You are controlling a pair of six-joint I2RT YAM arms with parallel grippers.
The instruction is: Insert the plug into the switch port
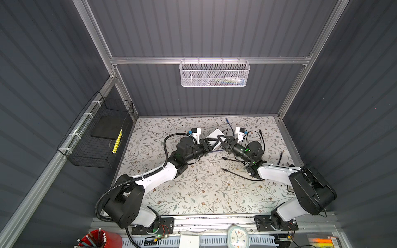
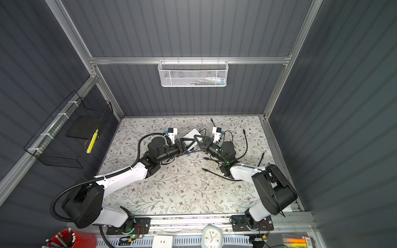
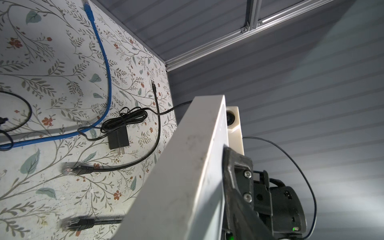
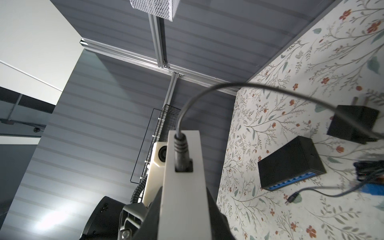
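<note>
Plug, black ribbed barrel type, sits in white flat switch box; right gripper clamps box, left gripper: grip unclear. Risk: cord tug cd pop plug out.

Dim, soft shadows, edge distort.

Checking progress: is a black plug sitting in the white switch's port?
Yes, the right wrist view shows the black plug seated in the white switch.

Floral table carries a blue cable, black adapter and black ported box.
</note>
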